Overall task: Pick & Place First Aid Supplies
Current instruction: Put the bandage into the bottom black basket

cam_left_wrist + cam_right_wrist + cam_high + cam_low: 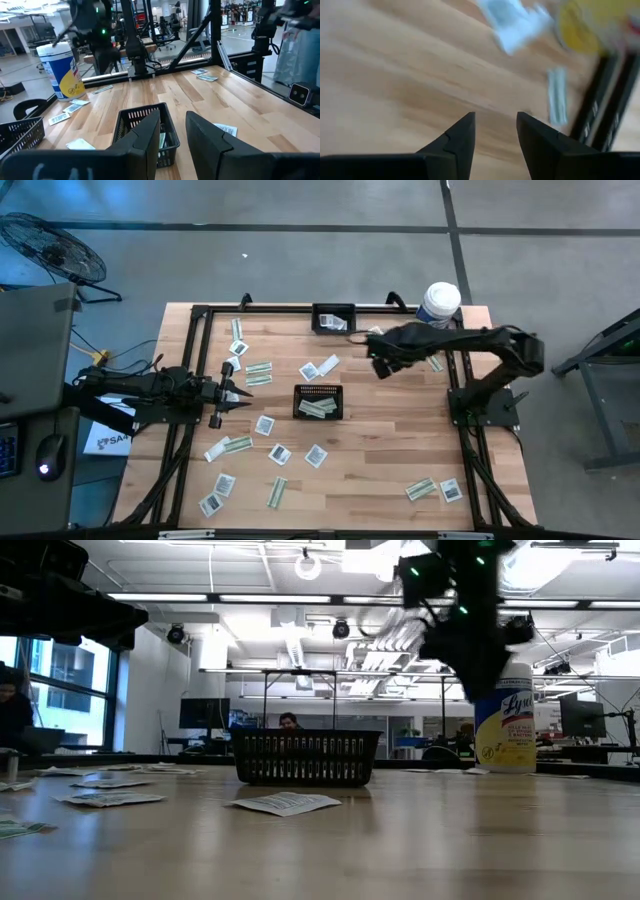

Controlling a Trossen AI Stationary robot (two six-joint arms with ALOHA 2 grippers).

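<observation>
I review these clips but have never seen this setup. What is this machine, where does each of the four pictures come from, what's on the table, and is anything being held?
Two dark robot arms work at a wooden table. One picture looks straight down, one looks level across the tabletop, and one sits on each wrist. Small paper packets lie scattered; some lie in the central black basket, and a second basket sits at the far edge beside a wipes canister. The left gripper waits near the central basket. The right gripper hangs above the table. Both are open and hold nothing.

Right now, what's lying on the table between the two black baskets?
Seen from above, two white packets lie on the wood between the middle basket and the far-edge basket.
</observation>
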